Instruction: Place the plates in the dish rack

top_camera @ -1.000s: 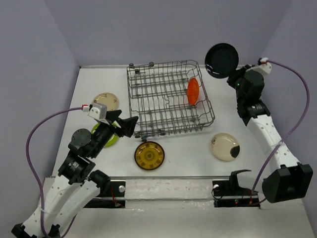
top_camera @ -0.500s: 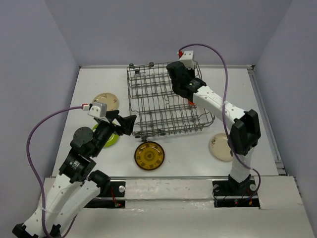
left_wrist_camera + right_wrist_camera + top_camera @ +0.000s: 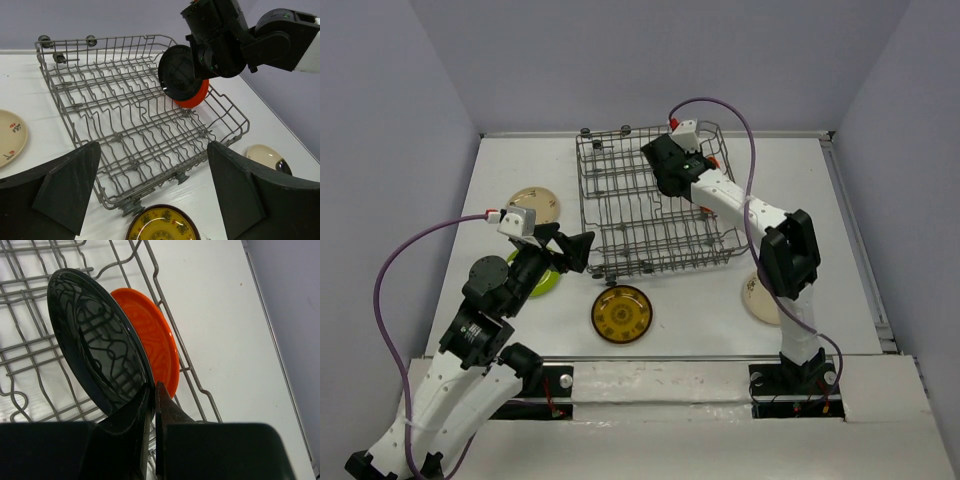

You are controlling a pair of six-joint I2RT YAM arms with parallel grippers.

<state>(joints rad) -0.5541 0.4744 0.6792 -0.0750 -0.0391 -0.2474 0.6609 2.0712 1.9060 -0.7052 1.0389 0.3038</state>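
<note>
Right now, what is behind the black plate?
The orange plate, standing on edge in the dish rack. The black plate, pinched by the right gripper, covers much of it.

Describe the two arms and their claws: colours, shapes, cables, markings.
The left arm and right arm both have white shells between black joints. Each wrist carries a small white block with a red tip, from which a purple cable loops away. The left claw and right claw have black wedge-shaped fingers.
</note>
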